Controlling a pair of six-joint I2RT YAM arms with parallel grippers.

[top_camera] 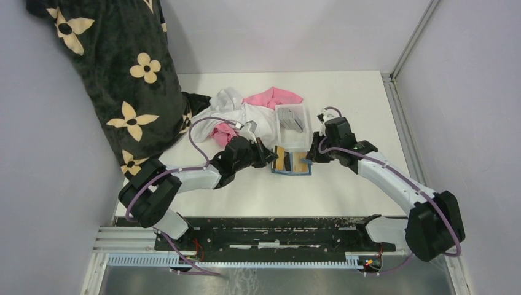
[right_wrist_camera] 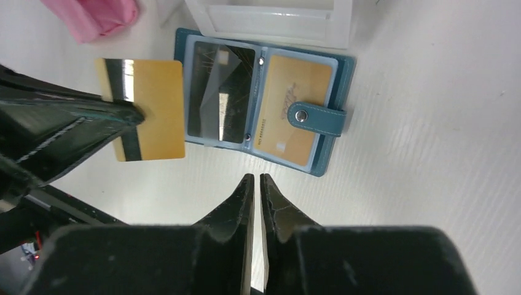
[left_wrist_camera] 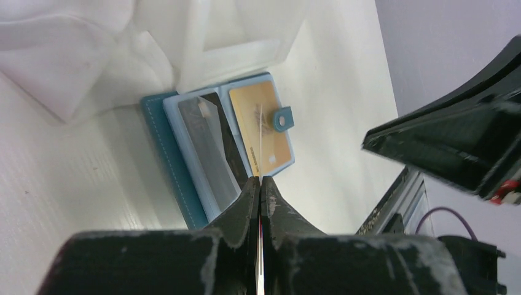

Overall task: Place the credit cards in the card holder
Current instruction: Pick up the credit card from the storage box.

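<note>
The teal card holder (top_camera: 292,163) lies open on the table just in front of the clear tray (top_camera: 302,112). Its right pocket holds a gold card (right_wrist_camera: 292,104), with the snap tab (right_wrist_camera: 302,115) across it; the left pocket (right_wrist_camera: 221,98) is glossy and reflective. My left gripper (left_wrist_camera: 260,179) is shut on another gold credit card (right_wrist_camera: 147,110), held on edge over the holder's left side. That held card shows as a thin line (left_wrist_camera: 261,138) in the left wrist view. My right gripper (right_wrist_camera: 254,177) hovers at the holder's right edge, jaws nearly together with nothing between them. Grey cards (top_camera: 289,118) lie in the tray.
White and pink clothes (top_camera: 246,110) are heaped behind the left arm, and pink cloth (right_wrist_camera: 98,15) lies beside the tray (right_wrist_camera: 276,21). A black flowered fabric (top_camera: 123,80) hangs at the far left. Walls close in the table on both sides.
</note>
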